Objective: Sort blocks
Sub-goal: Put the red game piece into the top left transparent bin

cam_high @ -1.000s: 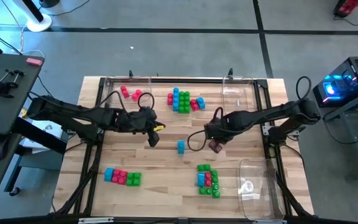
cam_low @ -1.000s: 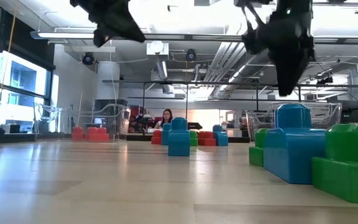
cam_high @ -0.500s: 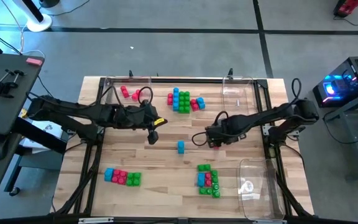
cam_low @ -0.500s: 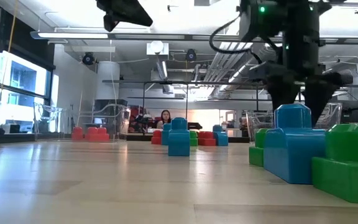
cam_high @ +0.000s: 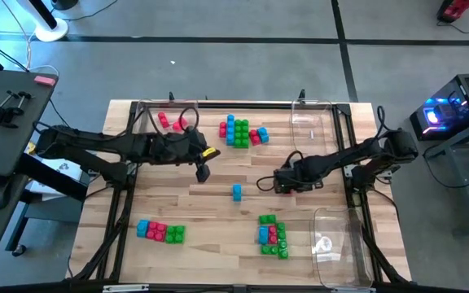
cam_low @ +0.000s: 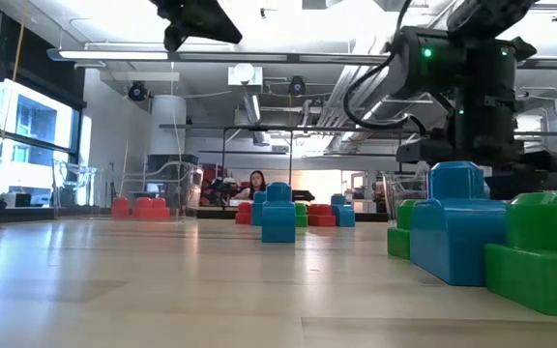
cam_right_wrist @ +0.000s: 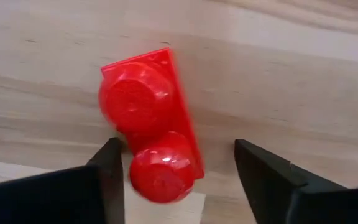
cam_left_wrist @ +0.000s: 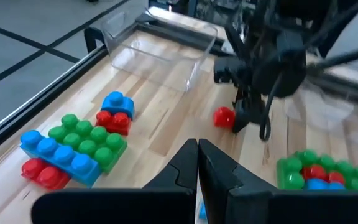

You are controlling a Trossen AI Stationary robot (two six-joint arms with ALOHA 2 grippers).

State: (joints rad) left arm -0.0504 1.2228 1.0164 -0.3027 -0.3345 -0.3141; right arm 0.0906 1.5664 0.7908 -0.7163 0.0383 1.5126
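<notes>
Wood table (cam_high: 218,207) scene: right tool (cam_right_wrist: 176,163) low, jaws wide around a loose red block (cam_right_wrist: 151,118) lying mid-table, nothing gripped. Left tool (cam_left_wrist: 197,165) shut, empty, hovering. Next: probably close, lift, carry to matching reds.

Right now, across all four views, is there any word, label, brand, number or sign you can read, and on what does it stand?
None can be read.
The blocks show studs only, with no lettering; the red block under the right gripper is plain.
The clear trays carry no legible marking.
The equipment with blue lights beside the table is too small to read.
</notes>
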